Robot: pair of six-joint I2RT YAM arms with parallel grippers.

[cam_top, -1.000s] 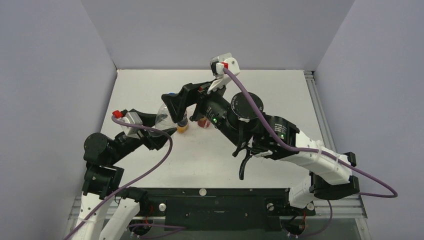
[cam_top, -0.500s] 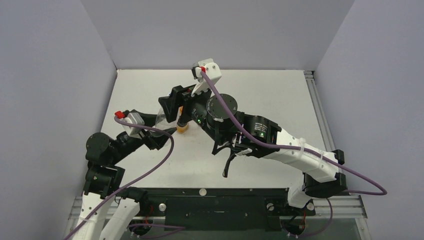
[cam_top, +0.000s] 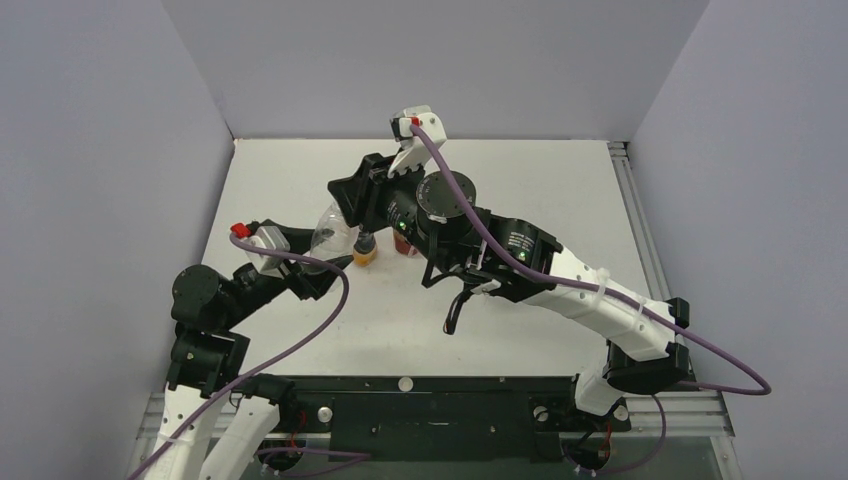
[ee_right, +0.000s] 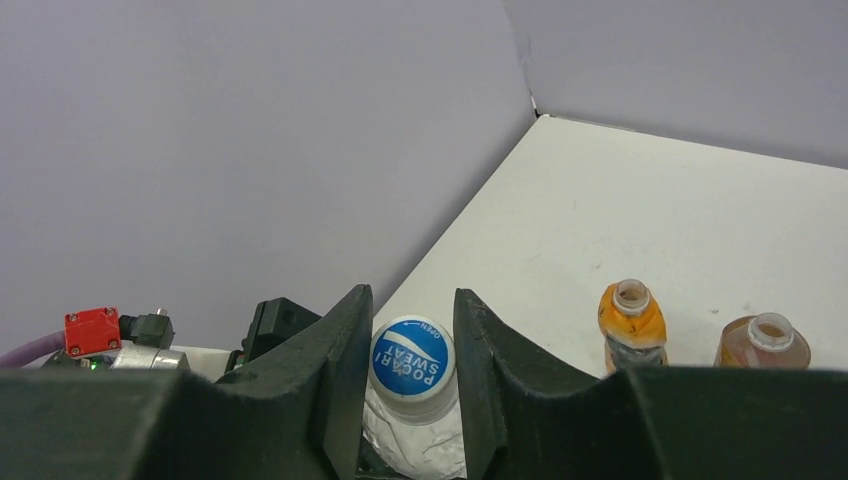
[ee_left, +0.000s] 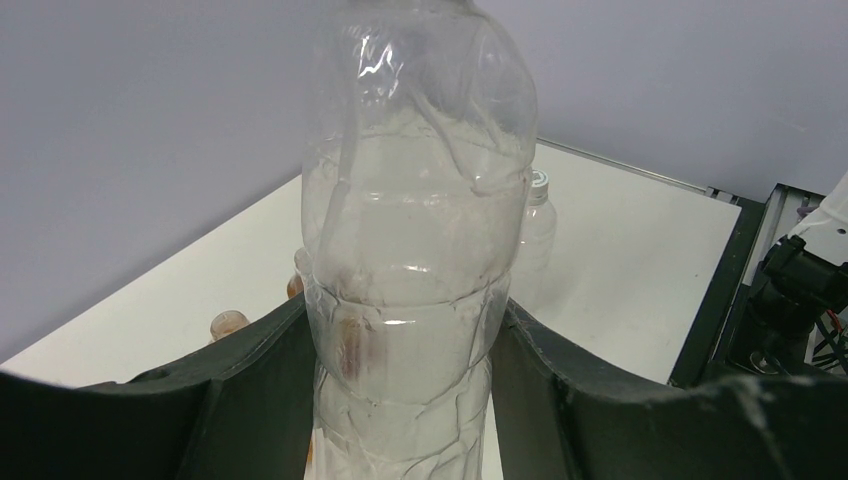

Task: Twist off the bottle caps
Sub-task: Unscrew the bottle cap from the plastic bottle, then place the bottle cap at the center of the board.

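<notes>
The clear bottle (ee_left: 410, 250) is crumpled and leans out of my left gripper (ee_left: 405, 400), which is shut on its lower body. Its blue cap (ee_right: 412, 358) sits between the fingers (ee_right: 340, 370) of my right gripper (ee_right: 412, 362), which is shut on it. In the top view the right gripper (cam_top: 352, 200) covers the cap above the clear bottle (cam_top: 330, 235). The orange bottle (ee_right: 630, 325) and the reddish-brown bottle (ee_right: 765, 345) stand on the table with open necks. A small clear bottle with a white cap (ee_left: 540, 181) stands behind the held one.
The white table (cam_top: 560, 200) is walled by grey panels on the left, back and right. The orange bottle (cam_top: 365, 253) and the reddish-brown bottle (cam_top: 405, 247) stand just below the right gripper. A black base bar (cam_top: 430, 400) runs along the near edge.
My right gripper swung left over the clear bottle's neck and closed from wide open onto the blue cap. The left arm and its bottle stayed still.
</notes>
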